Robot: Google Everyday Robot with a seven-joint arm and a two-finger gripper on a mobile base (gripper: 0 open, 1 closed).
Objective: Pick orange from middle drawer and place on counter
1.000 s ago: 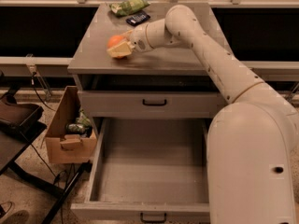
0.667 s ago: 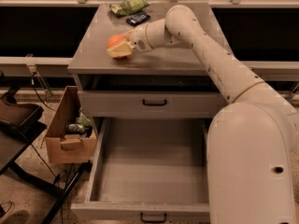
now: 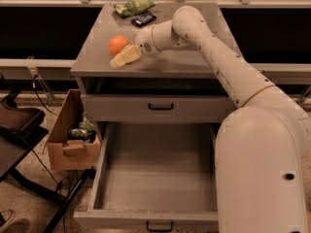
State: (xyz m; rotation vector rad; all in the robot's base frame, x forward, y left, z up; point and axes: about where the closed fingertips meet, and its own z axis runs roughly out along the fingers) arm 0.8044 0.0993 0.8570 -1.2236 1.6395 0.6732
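The orange [image 3: 117, 44] rests on the grey counter [image 3: 194, 59] near its left front part. My gripper [image 3: 121, 56] reaches across the counter from the right, low over the surface. One pale finger [image 3: 125, 56] lies along the near side of the orange, and the jaws look open around it. The middle drawer [image 3: 155, 178] is pulled out wide below, and its flat grey floor is bare.
A green snack bag [image 3: 135, 5] and a flat black object [image 3: 144, 18] lie at the counter's back left. The shallower drawer front [image 3: 160, 108] above is shut. A cardboard box [image 3: 73, 140] with cans stands left of the cabinet. My arm [image 3: 233, 76] spans the right side.
The orange stays at the same spot on the counter. The finger now covers less of it, and the view has not shifted.
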